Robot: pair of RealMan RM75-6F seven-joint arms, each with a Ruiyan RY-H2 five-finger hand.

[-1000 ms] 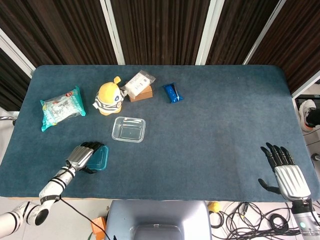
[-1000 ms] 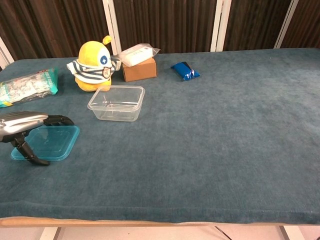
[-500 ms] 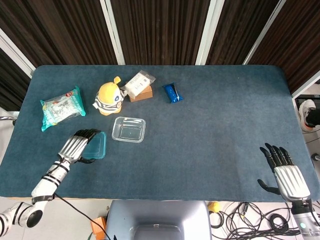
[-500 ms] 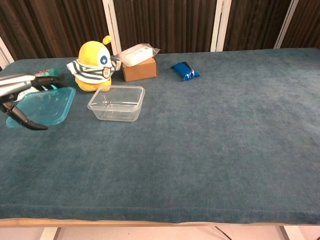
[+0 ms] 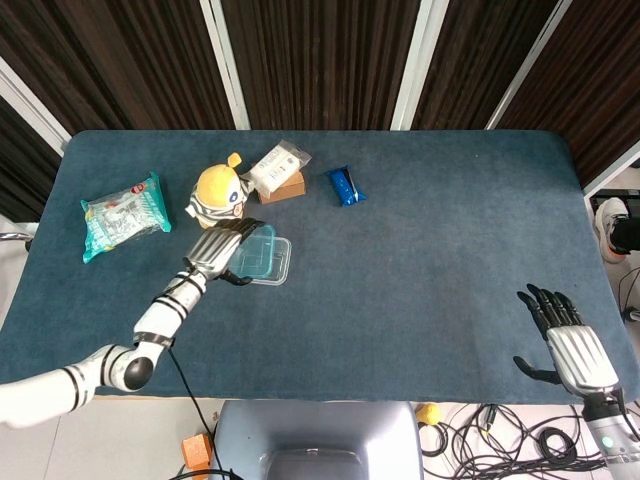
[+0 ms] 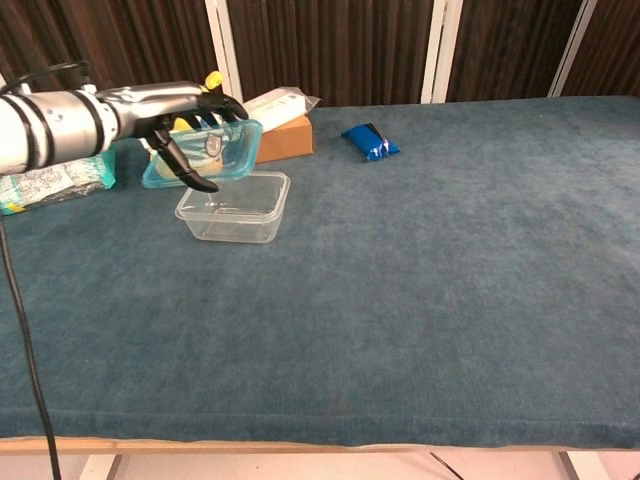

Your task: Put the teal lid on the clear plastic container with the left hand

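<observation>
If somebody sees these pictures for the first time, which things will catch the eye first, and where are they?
First the left hand, which holds the teal lid in the air just above the clear plastic container at the left of the table. Behind them stands a bright yellow plush toy, the most colourful thing there. The right hand rests open, far off at the near right corner, holding nothing.

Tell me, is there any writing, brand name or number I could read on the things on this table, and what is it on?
No text can be read in either view.
Green snack packet: printed markings, too small and blurred to read.
White packet on the brown box: faint print, unreadable.
Blue packet: no legible lettering.
Yellow plush toy: a small blue badge, no readable text.
Teal lid and clear container: no visible markings.
</observation>
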